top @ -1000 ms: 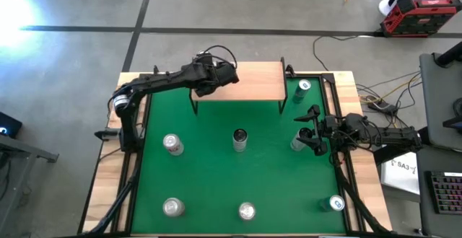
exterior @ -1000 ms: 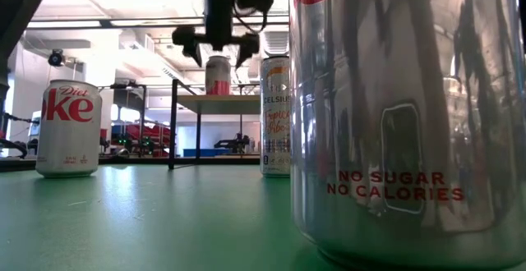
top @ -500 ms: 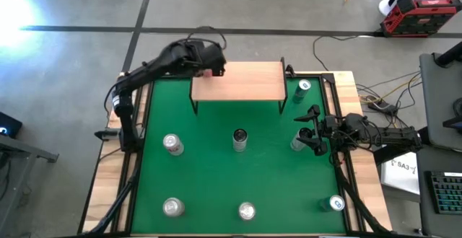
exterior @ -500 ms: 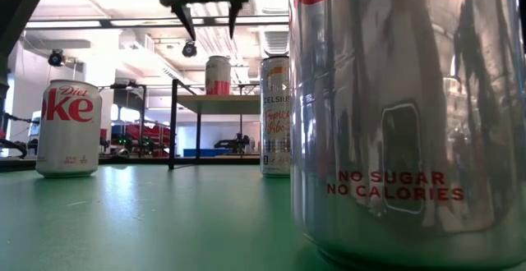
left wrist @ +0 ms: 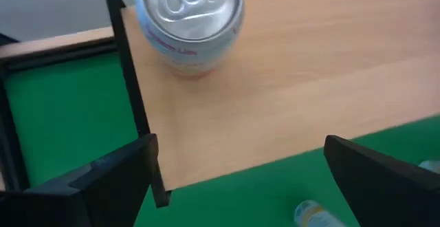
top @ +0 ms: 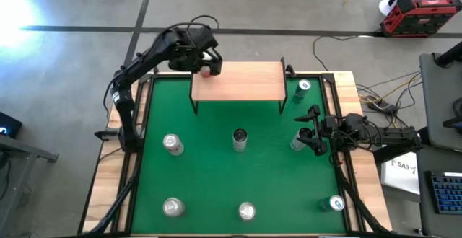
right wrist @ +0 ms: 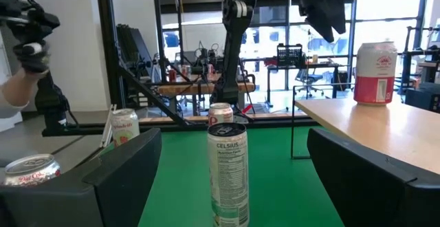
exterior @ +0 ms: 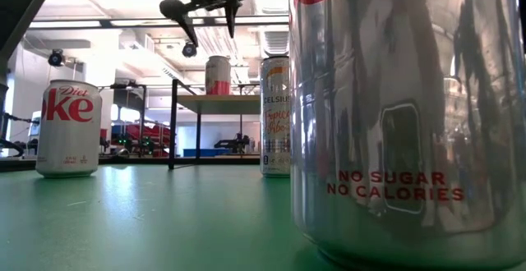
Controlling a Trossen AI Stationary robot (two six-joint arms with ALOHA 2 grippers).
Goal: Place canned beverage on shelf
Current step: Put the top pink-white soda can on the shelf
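Observation:
A red-and-white can stands upright on its base on the far left corner of the light-wood shelf. It also shows in the left wrist view and the low view. My left gripper is open and empty, above the can and clear of it. In the high view it hangs over the shelf's far left corner. My right gripper is open and empty at the mat's right side, with a can just beside its near finger.
Several more cans stand on the green mat: a tall Celsius can, cans at left and along the near edge. One can stands right of the shelf. A person's hand shows beyond the table.
My left gripper has risen from around the top of the can on the shelf. It has drawn back toward the table's far left corner, its fingers still spread. The can stays upright on the shelf.

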